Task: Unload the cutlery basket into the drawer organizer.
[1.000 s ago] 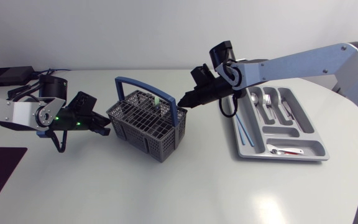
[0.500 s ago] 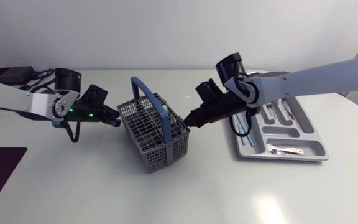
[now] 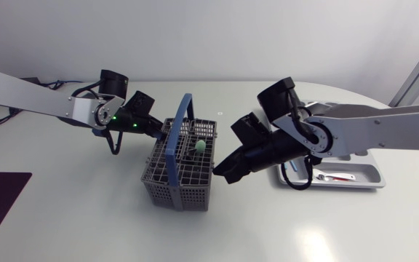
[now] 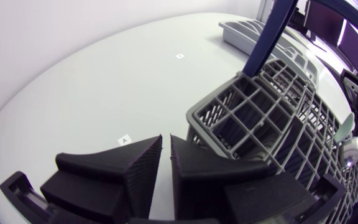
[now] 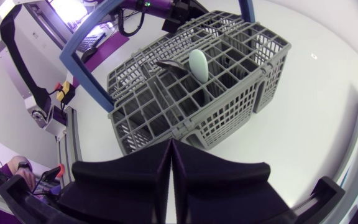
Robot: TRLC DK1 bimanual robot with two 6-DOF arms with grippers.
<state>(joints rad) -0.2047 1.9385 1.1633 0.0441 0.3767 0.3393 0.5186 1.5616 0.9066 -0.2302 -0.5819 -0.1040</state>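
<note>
Black wedge fingers of the right gripper are pressed flat together with nothing between them. Their tips point at the near wall of the one grey cutlery basket. In the head view this gripper sits low, just beside the basket's right side; whether it touches cannot be told. The left gripper is also drawn together, with only a thin slit between its two fingers and nothing in it. It lies at a corner of the basket's rim, and from above it is at the far left edge, near one foot of the single blue handle.

The basket stands in the middle of the white table, between the two grippers. One pale green piece sticks up from a compartment near its centre, seen from above too. I count no other piece with certainty.

One grey drawer organizer lies well apart to the right, largely hidden behind the right arm. One red-handled piece lies in its front compartment.
</note>
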